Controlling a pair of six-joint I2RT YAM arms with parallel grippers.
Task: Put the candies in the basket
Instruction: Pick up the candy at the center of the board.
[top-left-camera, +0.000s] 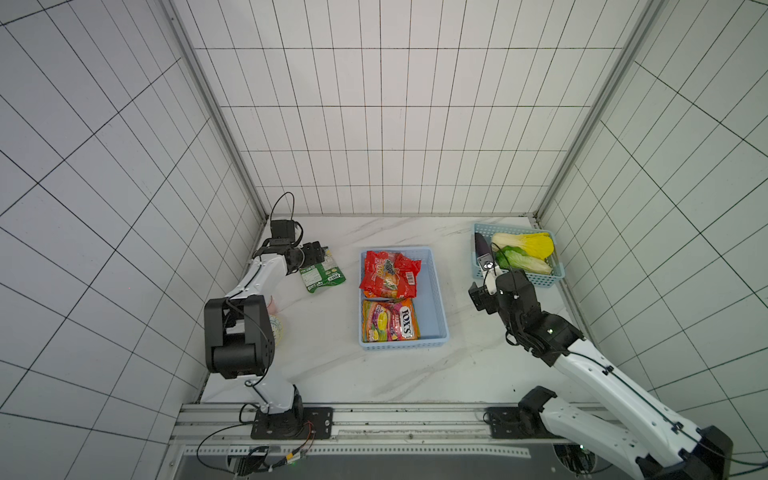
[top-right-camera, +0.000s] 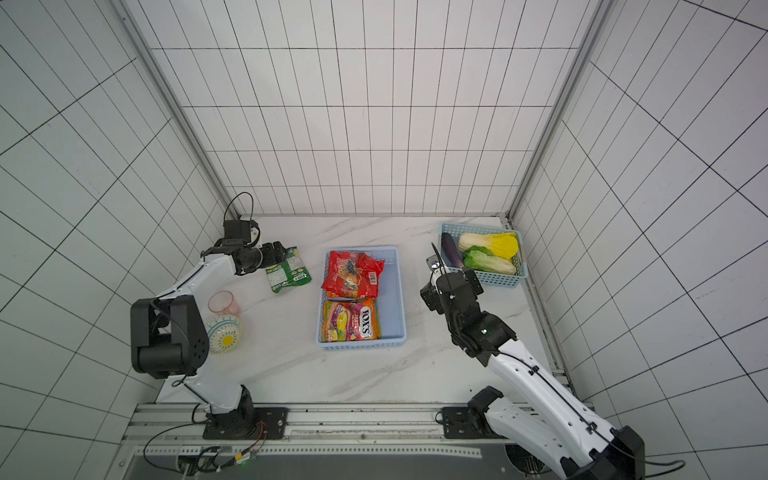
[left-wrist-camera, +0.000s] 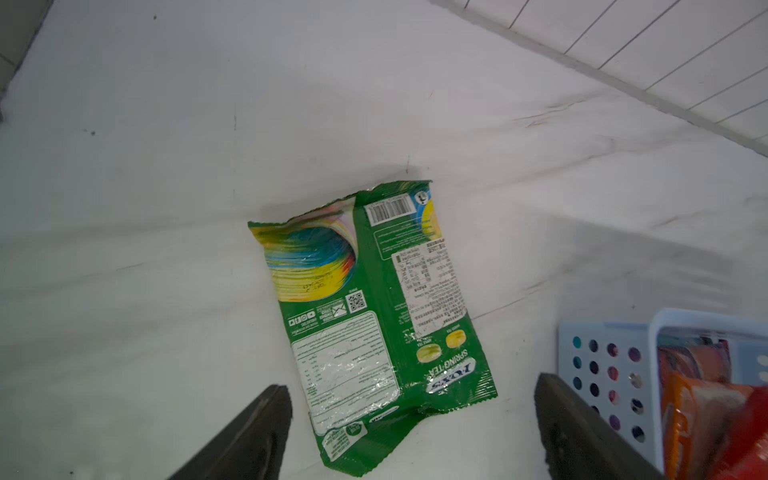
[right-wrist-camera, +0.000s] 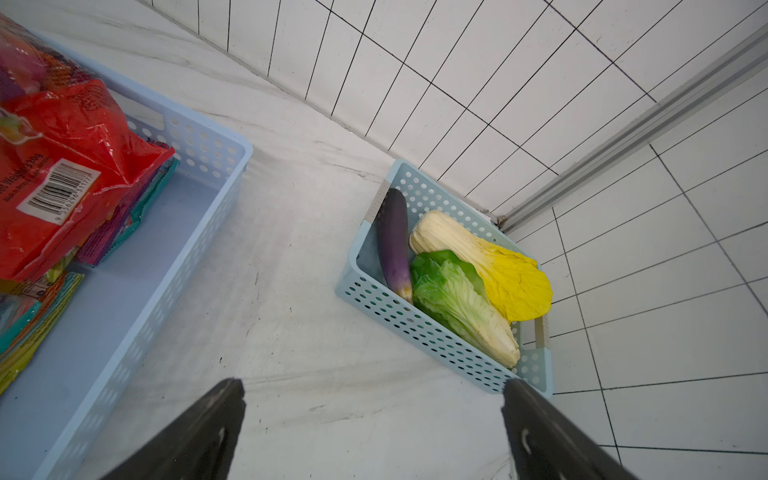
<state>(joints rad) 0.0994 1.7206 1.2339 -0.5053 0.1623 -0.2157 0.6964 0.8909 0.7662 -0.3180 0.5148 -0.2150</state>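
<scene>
Beside the basket (top-left-camera: 429, 300), green candy bag (top-left-camera: 323, 276) under wide left end effector (left-wrist-camera: 411, 382); right end effector (right-wrist-camera: 374, 380) wide

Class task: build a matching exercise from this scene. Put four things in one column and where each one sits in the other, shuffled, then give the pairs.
Things
1. green bag
2. red bag
3. eggplant
4. bowl

Places
A. in the small basket
B. at the open left gripper
C. beside the pink cup
D. in the tray

Pairs: 1-B, 2-D, 3-A, 4-C
</scene>
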